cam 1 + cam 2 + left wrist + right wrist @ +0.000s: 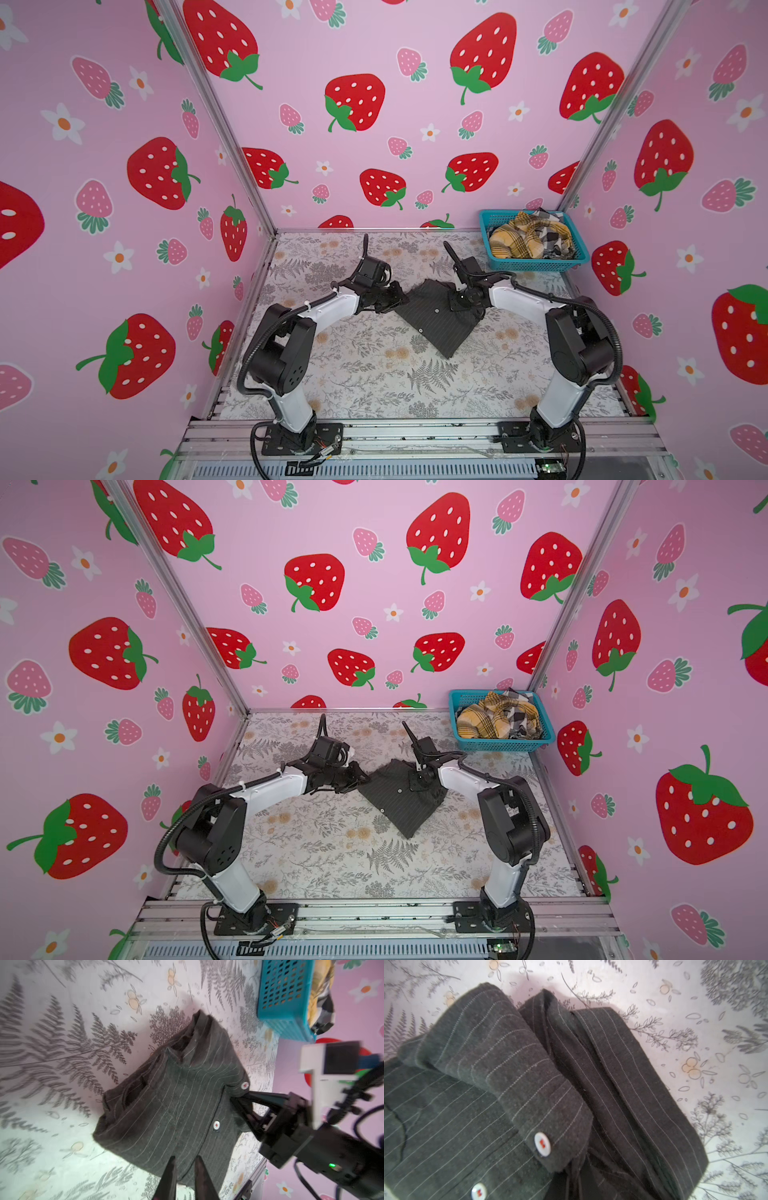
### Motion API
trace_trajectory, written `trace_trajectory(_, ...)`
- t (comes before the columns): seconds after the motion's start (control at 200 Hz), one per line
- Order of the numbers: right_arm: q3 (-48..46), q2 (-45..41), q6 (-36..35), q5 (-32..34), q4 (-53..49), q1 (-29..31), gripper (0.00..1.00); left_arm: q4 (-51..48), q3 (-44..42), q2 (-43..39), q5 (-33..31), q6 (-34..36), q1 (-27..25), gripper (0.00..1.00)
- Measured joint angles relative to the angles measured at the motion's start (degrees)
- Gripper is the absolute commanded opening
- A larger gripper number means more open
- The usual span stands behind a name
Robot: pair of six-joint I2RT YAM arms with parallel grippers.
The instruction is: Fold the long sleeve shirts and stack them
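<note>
Jaws of the right gripper [236,1098] press together at the folded charcoal shirt [432,324], the left gripper's [185,1159] I cannot tell; plaid shirts [515,243] in the basket [536,264] at two o'clock wait unfolded.

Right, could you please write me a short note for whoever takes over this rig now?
Left claw: narrowly parted over an edge of the charcoal shirt; grip unclear.
Right claw: shut, pinching that shirt beside a button.
The shirt lies mid-table, partly folded, collar end bunched.
In the basket, far right corner: yellow plaid shirt and check shirt, crumpled.
Done: nothing stacked.
Left: finish this fold, then fold and stack the other two.
</note>
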Motion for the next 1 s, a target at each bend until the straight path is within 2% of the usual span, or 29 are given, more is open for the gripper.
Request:
trace_trajectory(0.115, 0.7, -0.7, -0.1, 0.5, 0.0, 0.0, 0.0, 0.9, 3.2, 7.0, 0.4, -0.6, -1.5, 0.11)
trace_trajectory(0.2, 0.8, -1.2, -0.1, 1.5, -0.2, -0.3, 0.0, 2.1, 5.8, 11.9, 0.7, -1.2, -2.1, 0.12)
trace_trajectory(0.315, 0.7, -1.7, 0.1, 2.9, -0.3, -1.4, 0.0, 3.3, 8.5, 15.2, 2.1, -1.9, -2.3, 0.29)
trace_trajectory(0.37, 0.7, -1.7, 0.2, 3.2, -0.3, -2.5, 0.0, 3.3, 10.4, 15.8, 2.3, -1.7, -2.6, 0.33)
trace_trajectory(0.41, 0.6, -1.6, 0.3, 3.7, -0.4, -3.5, 0.07, 3.2, 11.8, 16.3, 2.1, -1.6, -2.8, 0.33)
trace_trajectory(0.475, 0.6, -1.2, 0.6, 4.8, -0.4, -5.0, 0.36, 3.2, 14.0, 17.6, 2.1, -1.5, -3.2, 0.33)
trace_trajectory(0.51, 0.6, -0.8, 0.9, 5.7, -0.4, -5.5, 0.46, 3.2, 14.6, 18.3, 2.2, -1.5, -3.4, 0.33)
trace_trajectory(0.54, 0.6, -0.2, 1.2, 6.8, -0.5, -5.9, 0.5, 3.2, 14.8, 18.8, 2.1, -1.5, -3.5, 0.33)
trace_trajectory(0.58, 0.6, 0.5, 1.4, 7.9, -0.9, -6.4, 0.51, 3.0, 14.8, 19.2, 2.2, -1.6, -3.7, 0.33)
trace_trajectory(0.715, -0.1, 1.7, 3.1, 12.9, -3.3, -6.6, 0.69, 3.1, 14.4, 18.8, 2.2, -1.7, -3.7, 0.41)
trace_trajectory(0.79, -0.8, 1.6, 4.1, 15.3, -4.4, -6.6, 0.69, 3.1, 13.5, 18.1, 2.6, -2.0, -3.7, 0.43)
trace_trajectory(1.0, -3.3, 1.3, 4.8, 16.2, -4.9, -8.6, 0.56, -0.7, 12.3, 13.4, 1.7, -2.2, -3.8, 0.61)
